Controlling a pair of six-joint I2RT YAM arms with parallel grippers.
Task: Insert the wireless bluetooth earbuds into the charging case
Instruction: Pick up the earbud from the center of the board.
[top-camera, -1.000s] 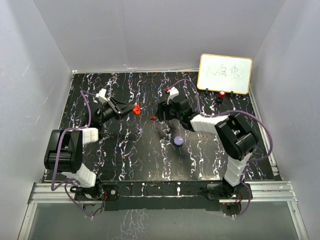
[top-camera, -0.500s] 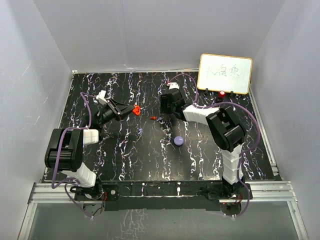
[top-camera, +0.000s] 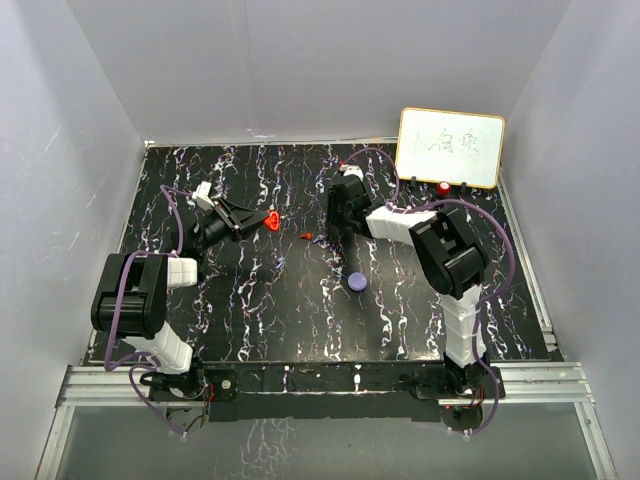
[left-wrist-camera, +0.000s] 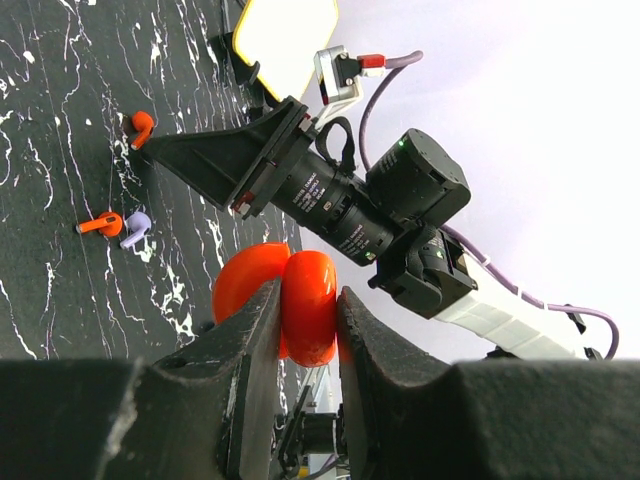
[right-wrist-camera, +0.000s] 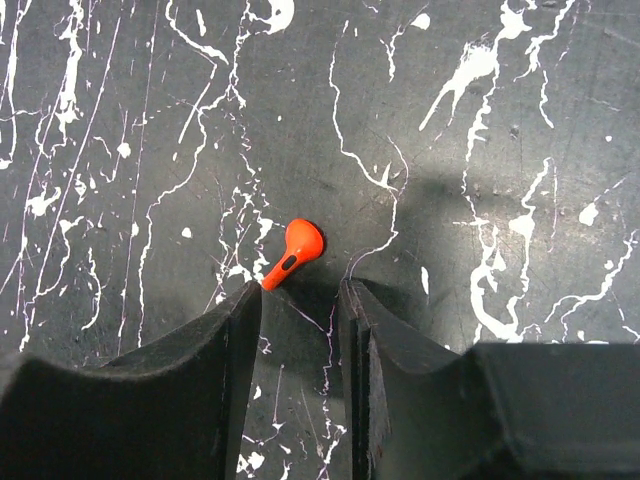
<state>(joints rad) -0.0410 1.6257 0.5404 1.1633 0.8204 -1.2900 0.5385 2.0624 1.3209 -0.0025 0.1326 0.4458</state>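
Right wrist view, entry: one red earbud (right-wrist-camera: 296, 250) lies flat on the marbled table (right-wrist-camera: 500, 150), just beyond the tips of the right gripper (right-wrist-camera: 297, 297). The jaws are parted to a narrow gap, with nothing between them.

Axis: the bud runs on a diagonal. Its round head is away from the jaws and towards the picture's right. Its stem slants back towards the picture's left, ending at the mouth of the gap, hard by the left-hand fingertip (right-wrist-camera: 245, 300). I cannot tell whether stem and finger touch.

Judgement: the bud sits ahead of the pads, not between them, and skew to the closing line. If I close from here I expect to catch only the stem end, or to flick the piece away. I would want a short advance first, perhaps with a little wrist roll to square the pads on the stem.

Left wrist view: the left gripper (left-wrist-camera: 308, 295) is clamped tight on the red charging case (left-wrist-camera: 290, 300). Two red halves show, so I read the case as open, and it is held clear of the table.

Top view: the right arm is plainly the nearer to this bud. The case hangs off to the bud's left, apart from it.
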